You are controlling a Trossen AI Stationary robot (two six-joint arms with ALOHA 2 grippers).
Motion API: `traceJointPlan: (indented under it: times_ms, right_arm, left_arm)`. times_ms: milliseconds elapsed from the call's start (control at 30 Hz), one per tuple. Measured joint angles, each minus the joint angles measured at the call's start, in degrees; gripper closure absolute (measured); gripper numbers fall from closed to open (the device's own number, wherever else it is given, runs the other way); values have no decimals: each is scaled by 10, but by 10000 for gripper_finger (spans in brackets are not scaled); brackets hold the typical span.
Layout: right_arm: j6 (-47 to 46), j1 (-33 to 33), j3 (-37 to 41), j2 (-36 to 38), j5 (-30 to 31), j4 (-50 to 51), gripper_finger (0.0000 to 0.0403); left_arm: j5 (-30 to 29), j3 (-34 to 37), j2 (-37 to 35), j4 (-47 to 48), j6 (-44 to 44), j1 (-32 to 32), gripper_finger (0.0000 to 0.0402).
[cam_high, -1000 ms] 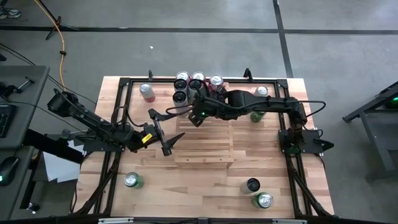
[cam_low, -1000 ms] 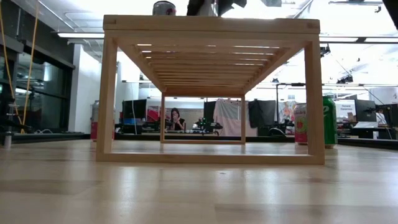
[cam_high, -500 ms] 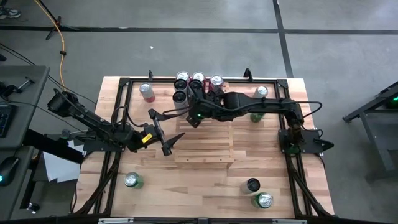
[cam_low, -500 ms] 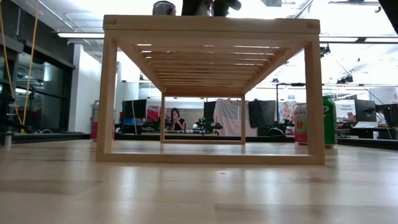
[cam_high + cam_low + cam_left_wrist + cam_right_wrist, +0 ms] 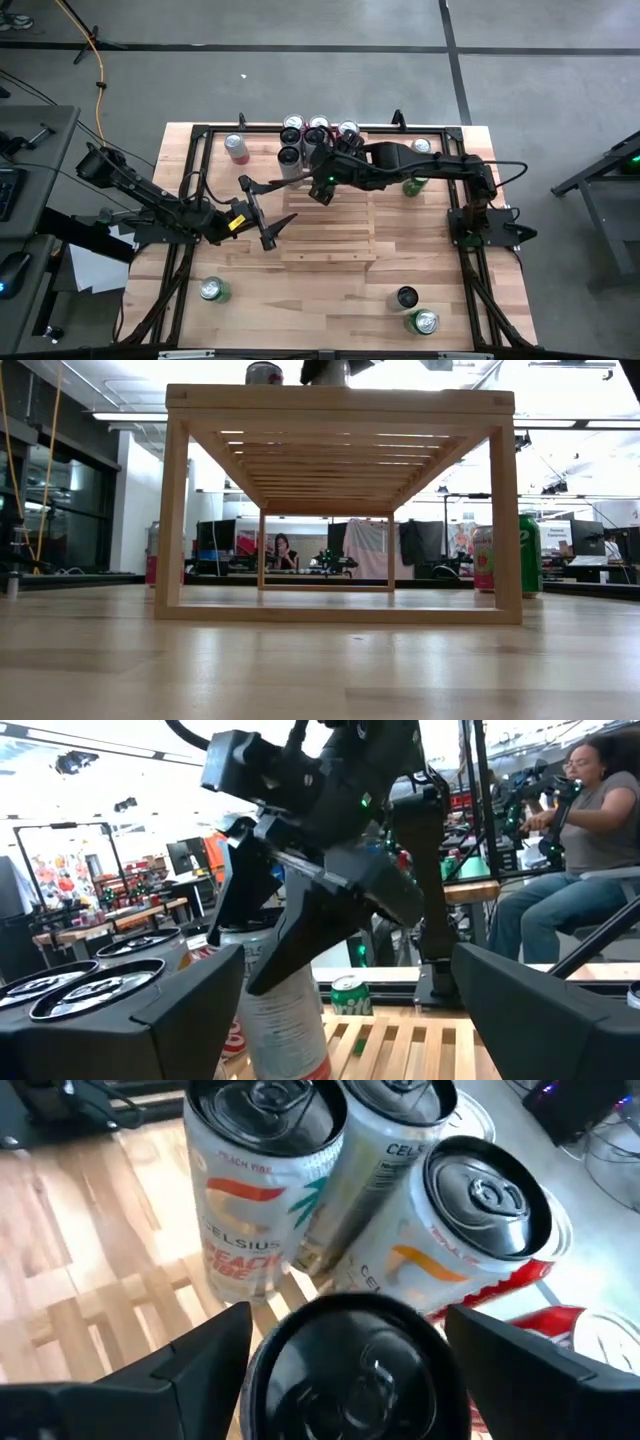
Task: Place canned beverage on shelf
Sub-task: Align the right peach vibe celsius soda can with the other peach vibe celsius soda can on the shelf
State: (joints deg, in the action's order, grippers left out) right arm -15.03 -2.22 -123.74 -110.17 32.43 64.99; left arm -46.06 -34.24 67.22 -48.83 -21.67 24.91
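The shelf (image 5: 330, 225), a light-wood slat rack, stands mid-table. Several cans stand upright in a cluster at its far end (image 5: 318, 126). My right gripper (image 5: 318, 175) hovers over that cluster, slanting down. It is open, one finger on either side of the top of a dark-lidded can (image 5: 352, 1365) that stands on the slats. In the left wrist view this can shows as white and red (image 5: 288, 1025). My left gripper (image 5: 268, 215) waits open at the shelf's left side, nothing between its fingers.
Loose cans stand on the tabletop: a pink one (image 5: 237, 148) far left, green ones near left (image 5: 213, 290), near right (image 5: 424, 322) and right of the shelf (image 5: 412, 185), and a black one (image 5: 406, 297). A person (image 5: 600, 820) sits beyond the table.
My right gripper has rolled about its own pointing line while staying over the cans at the shelf's far end. The cans and my left arm have kept still.
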Motion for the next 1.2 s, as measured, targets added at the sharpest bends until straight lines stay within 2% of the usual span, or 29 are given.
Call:
traceJointPlan:
  times_ms: [333, 533, 800, 1067, 1200]
  right_arm:
    - [64, 0, 0, 5, -15, -34, 86]
    - [91, -1, 0, 43, -23, -35, 86]
    - [123, 0, 0, 95, -147, 23, 86]
    - [168, 11, 0, 96, -206, 44, 86]
    - [200, 28, 0, 96, -210, 42, 86]
  left_arm:
    - [-6, 0, 0, 1, 0, 0, 53]
    - [-8, 0, 0, 2, -10, 0, 53]
    - [-8, 0, 0, 3, -10, 4, 53]
    - [13, 0, 0, 2, -14, 14, 53]
    - [14, 0, 0, 6, -15, 14, 53]
